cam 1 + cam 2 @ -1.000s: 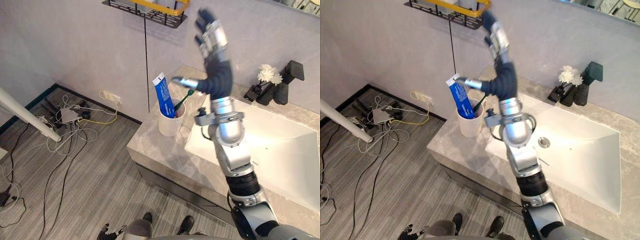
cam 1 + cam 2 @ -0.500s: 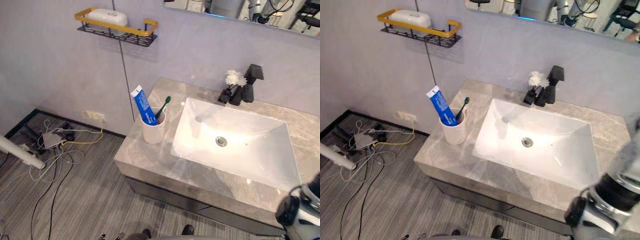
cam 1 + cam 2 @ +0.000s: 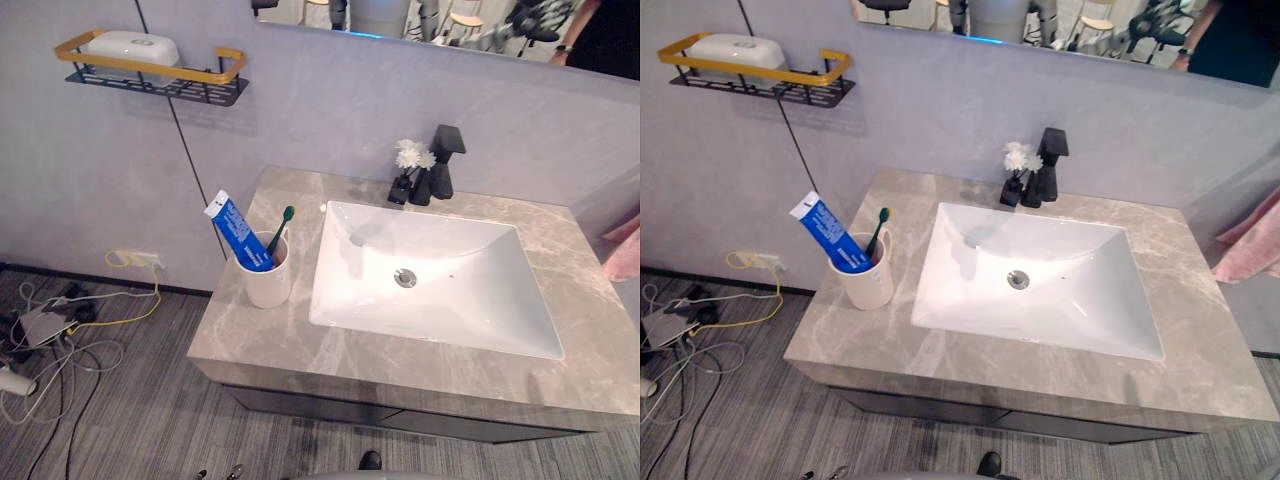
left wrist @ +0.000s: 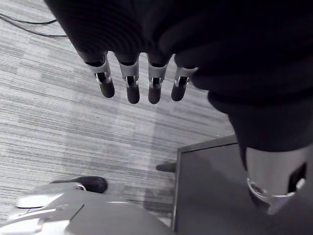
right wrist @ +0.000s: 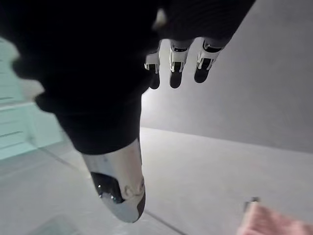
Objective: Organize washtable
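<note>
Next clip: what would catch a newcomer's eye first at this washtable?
The white sink set in the grey stone counter dominates the middle. Left of it stands a white cup holding a blue toothpaste tube and a green toothbrush. A yellow-railed shelf with a white box hangs on the wall up left.

We are logging: grey veined countertop [image 3: 290,345]; white basin [image 3: 470,300]; cream cup [image 3: 268,287]; blue toothpaste tube [image 3: 238,235]; green toothbrush [image 3: 281,227]; black faucet [image 3: 445,160]; white flowers [image 3: 410,154]; black, yellow-railed shelf [image 3: 170,88]; grey striped floor [image 3: 120,420].
</note>
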